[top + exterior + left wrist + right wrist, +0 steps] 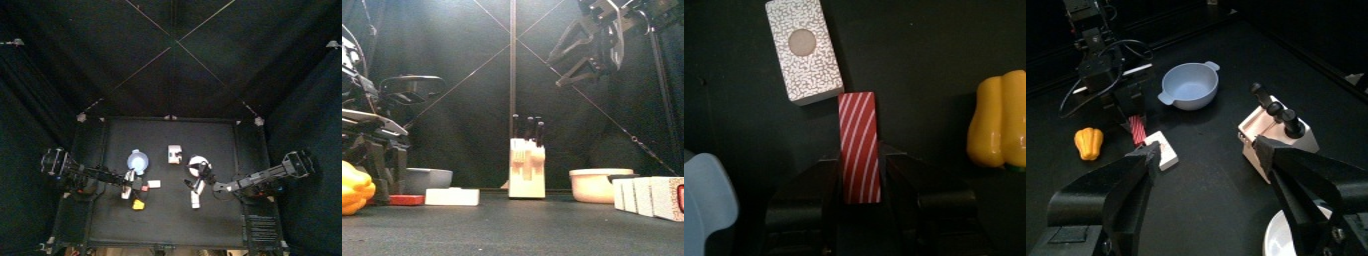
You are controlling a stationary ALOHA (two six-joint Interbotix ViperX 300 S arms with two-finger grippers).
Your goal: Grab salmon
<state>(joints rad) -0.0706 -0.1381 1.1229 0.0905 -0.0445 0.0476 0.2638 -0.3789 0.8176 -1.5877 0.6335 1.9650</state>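
Note:
The salmon (859, 145) is a red slab with thin white stripes. It lies on the table and its near end runs in between my left gripper's (861, 190) jaws, which press close on both its sides. It also shows in the right wrist view (1138, 128) and low at the left in the front view (405, 200). In the top view the left gripper (130, 183) is at the table's left front. My right gripper (1207, 215) is open and empty, raised above the table's right side (201, 185).
A speckled white block (803, 50) lies just past the salmon. A yellow pepper (1001, 125) lies beside it. A pale blue bowl (1190, 85) stands behind the salmon; a knife block (1280, 130), a white bowl (599, 185) and a white box (652, 196) stand further right.

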